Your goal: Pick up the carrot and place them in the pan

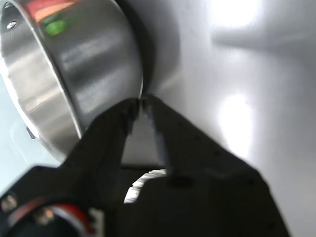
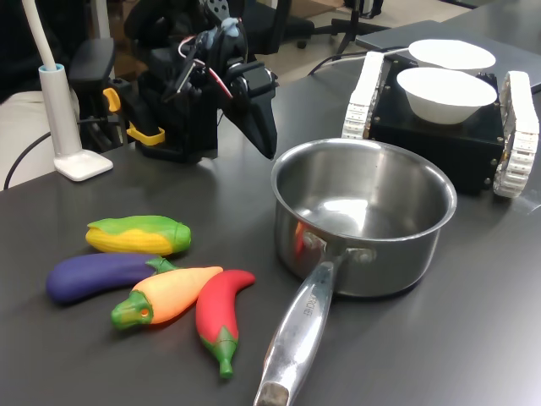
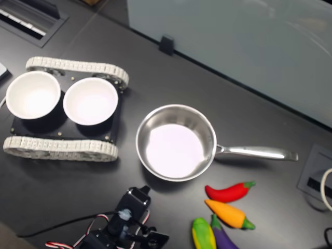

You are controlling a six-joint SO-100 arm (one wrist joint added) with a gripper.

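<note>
Carrot (image 2: 169, 295) looks light, hard and slippery, so grab its fat middle. It lies near the bench's front edge in the first exterior view. Tool (image 1: 139, 104) is nearly closed and holds nothing.

My gripper (image 2: 264, 139) hangs just behind the pan (image 2: 363, 216) in the first exterior view, near its rim. The carrot (image 2: 165, 296) lies well apart from my gripper, on the table (image 2: 473, 338) at the first exterior view's left, between the eggplant (image 2: 93, 275) and the chili pepper (image 2: 221, 313), beside the pan's handle.
</note>
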